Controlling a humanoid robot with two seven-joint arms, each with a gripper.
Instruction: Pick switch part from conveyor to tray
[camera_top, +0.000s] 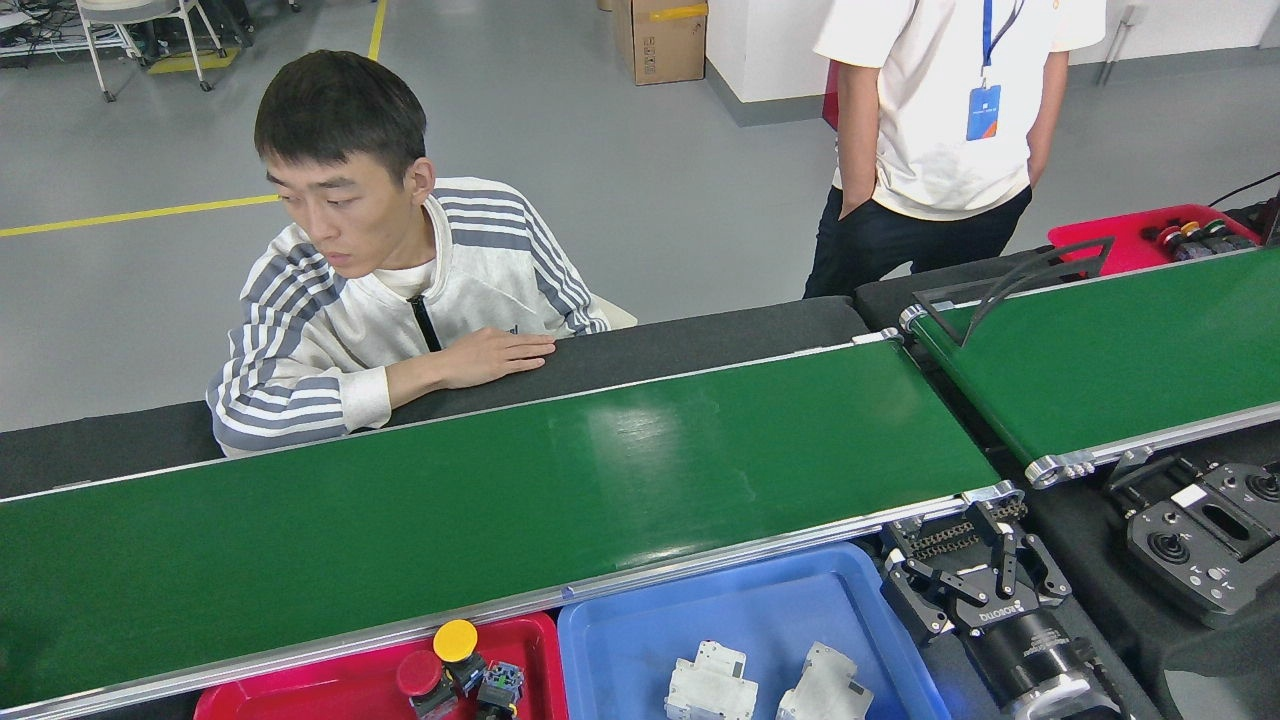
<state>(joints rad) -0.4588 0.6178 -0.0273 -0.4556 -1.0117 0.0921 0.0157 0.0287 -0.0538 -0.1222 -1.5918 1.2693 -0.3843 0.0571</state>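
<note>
Sharing red tray (300, 695): two capped switches (457, 642)

Right gripper (968, 565) low at near right, arm entering from the bottom edge, fingers (1003, 570) pointing far, spread apart, holding nothing. Left arm and gripper out of view.

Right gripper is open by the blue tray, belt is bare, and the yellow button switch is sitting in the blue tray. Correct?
Not quite. In the head view the yellow button switch sits in the red tray, not the blue tray. The right gripper is open and the belt is bare.
</note>
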